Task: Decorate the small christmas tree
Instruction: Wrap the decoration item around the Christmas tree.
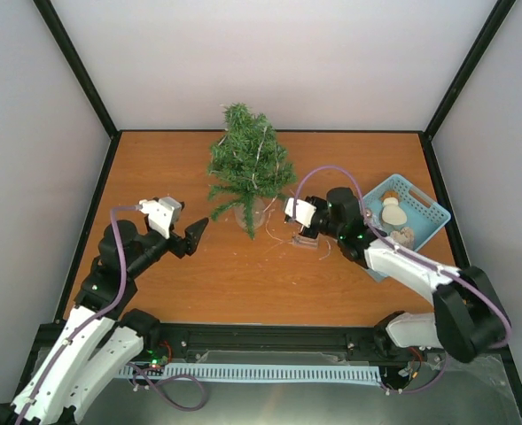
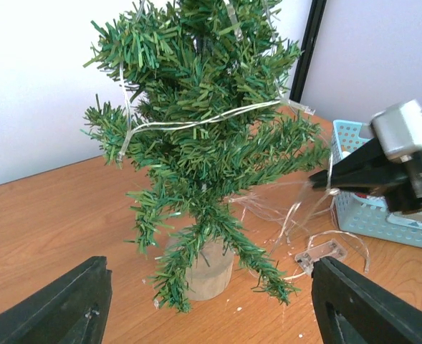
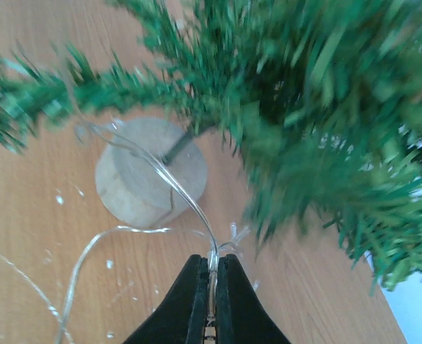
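While the left gripper (image 1: 195,232) hangs with its jaws wide apart over bare table (image 1: 234,279), the small christmas tree (image 1: 247,164) stands just ahead of it, untouched, near the back edge. To the right of the tree's wooden base (image 3: 150,172), the right gripper (image 3: 211,265) is pinched together on the clear light wire (image 3: 185,197). A blue basket (image 1: 431,211) crowds the right edge behind it.

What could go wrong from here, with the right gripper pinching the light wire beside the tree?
The wire crosses the wooden base and loops through the branches, so a pull by the right gripper could tip the small christmas tree; the open left gripper isn't holding it. Loose loops on the table could also snag.
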You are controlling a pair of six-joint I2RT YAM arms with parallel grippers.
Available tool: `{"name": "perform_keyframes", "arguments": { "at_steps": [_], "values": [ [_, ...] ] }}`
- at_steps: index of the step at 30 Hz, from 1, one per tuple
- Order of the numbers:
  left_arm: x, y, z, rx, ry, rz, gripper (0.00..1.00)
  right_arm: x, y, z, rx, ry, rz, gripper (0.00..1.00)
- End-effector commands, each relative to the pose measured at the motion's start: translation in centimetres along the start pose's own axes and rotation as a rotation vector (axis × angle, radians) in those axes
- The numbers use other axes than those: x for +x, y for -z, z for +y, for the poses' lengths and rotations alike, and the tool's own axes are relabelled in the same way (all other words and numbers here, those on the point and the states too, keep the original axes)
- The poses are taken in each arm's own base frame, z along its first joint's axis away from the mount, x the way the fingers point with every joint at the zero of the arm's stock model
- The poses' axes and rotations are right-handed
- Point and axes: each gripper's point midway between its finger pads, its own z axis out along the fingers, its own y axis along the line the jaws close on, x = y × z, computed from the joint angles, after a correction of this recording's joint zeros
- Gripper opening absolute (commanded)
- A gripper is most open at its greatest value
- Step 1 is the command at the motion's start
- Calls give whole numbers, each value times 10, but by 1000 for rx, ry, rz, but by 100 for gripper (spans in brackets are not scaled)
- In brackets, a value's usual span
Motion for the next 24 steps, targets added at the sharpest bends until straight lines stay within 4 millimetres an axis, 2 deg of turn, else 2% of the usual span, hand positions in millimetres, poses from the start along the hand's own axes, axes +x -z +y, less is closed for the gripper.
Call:
{"name": "perform_keyframes", "arguments": {
  "at_steps": [1, 7, 13, 19, 20, 24],
  "values": [
    [-12, -1, -3, 17, 13, -20, 76, -9, 28, 26, -74, -125, 26, 3],
    [-18, -2, -16, 97, 72, -33, 75, -31, 62, 50, -128, -205, -18, 3],
    [-18, -6, -37, 230, 181, -23, 73, -81, 88, 65, -215, -259, -159, 3],
    [-12, -4, -52, 323, 237, 8, 70, -131, 103, 67, -278, -359, -318, 3],
    [-16, -2, -55, 344, 233, -14, 70, -139, 104, 67, -290, -376, -342, 3],
    [-8, 0, -65, 411, 281, 3, 71, -166, 109, 55, -300, -483, -417, 3]
  ]
}}
